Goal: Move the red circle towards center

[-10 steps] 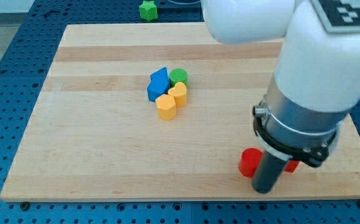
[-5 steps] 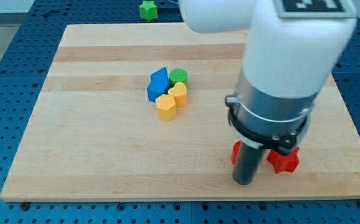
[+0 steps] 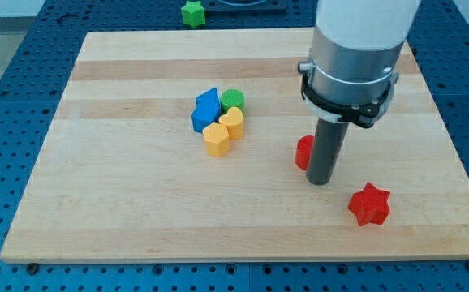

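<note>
Nearest the view's bottom, a red star block (image 3: pixel 370 204) lies alone on the wooden desk (image 3: pixel 121 211), toward the view's lower right and apart from everything else.

Just above it and to its left, my tip (image 3: pixel 320 181) rests on the desk surface. The arm carries no hand; it ends only in this dark rod, so there is nothing to open, close or hold. The red circle (image 3: pixel 303 152) sits directly against the rod's left side, partly hidden behind it, so only its left portion shows. My tip is thus on the circle's right and slightly nearer the view's bottom, placed for a push toward the view's left and top.

Progress, as a judgement: the circle lies right of the desk's middle, about level with it in depth, so the task appears partly done. A further push leftward seems to remain before the circle could be called central.

Farther up and to the left stands a tight cluster: an orange block (image 3: pixel 216 139), a yellow block (image 3: pixel 233 122), two blue blocks (image 3: pixel 206 109) and a green circle (image 3: pixel 233 99), touching one another and well apart from the red circle.

Farthest away, beyond the desk's top edge, a green star-like block (image 3: pixel 191 13) rests on the blue perforated base.
</note>
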### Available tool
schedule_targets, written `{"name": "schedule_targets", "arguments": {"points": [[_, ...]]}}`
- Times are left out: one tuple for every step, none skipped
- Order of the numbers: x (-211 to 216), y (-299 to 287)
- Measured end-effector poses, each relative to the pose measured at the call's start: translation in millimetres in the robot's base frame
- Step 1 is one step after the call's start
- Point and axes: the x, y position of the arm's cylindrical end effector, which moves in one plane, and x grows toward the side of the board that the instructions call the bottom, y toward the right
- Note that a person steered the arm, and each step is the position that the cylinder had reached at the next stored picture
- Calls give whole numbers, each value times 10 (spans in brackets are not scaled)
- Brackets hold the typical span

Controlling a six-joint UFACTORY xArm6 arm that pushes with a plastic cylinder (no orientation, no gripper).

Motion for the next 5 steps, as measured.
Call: {"name": "schedule_targets", "arguments": {"points": [[0, -184], [0, -327], [11, -46], [-163, 380], [-168, 39]]}}
